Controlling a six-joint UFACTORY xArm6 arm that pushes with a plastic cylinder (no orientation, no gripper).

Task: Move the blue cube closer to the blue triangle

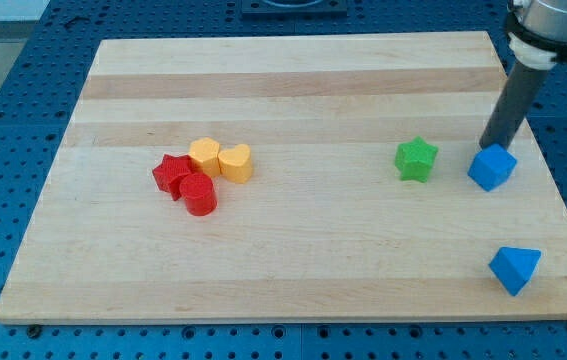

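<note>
The blue cube (492, 167) sits near the view's right edge of the wooden tabletop (293, 260), with my tip (487, 146) touching or just shy of its upper-left side; the end effector is a bare rod, so nothing is grasped. The blue triangle (515, 269) lies toward the view's bottom from the cube, close to the board's bottom-right corner, and nothing stands between the two. A green star (416, 159) is just to the cube's left. Well apart, at the view's left, a red star (172, 174), a red cylinder (200, 195), a yellow hexagon-like block (204, 155) and a yellow heart-like block (235, 162) huddle together, touching. No writing is legible.
</note>
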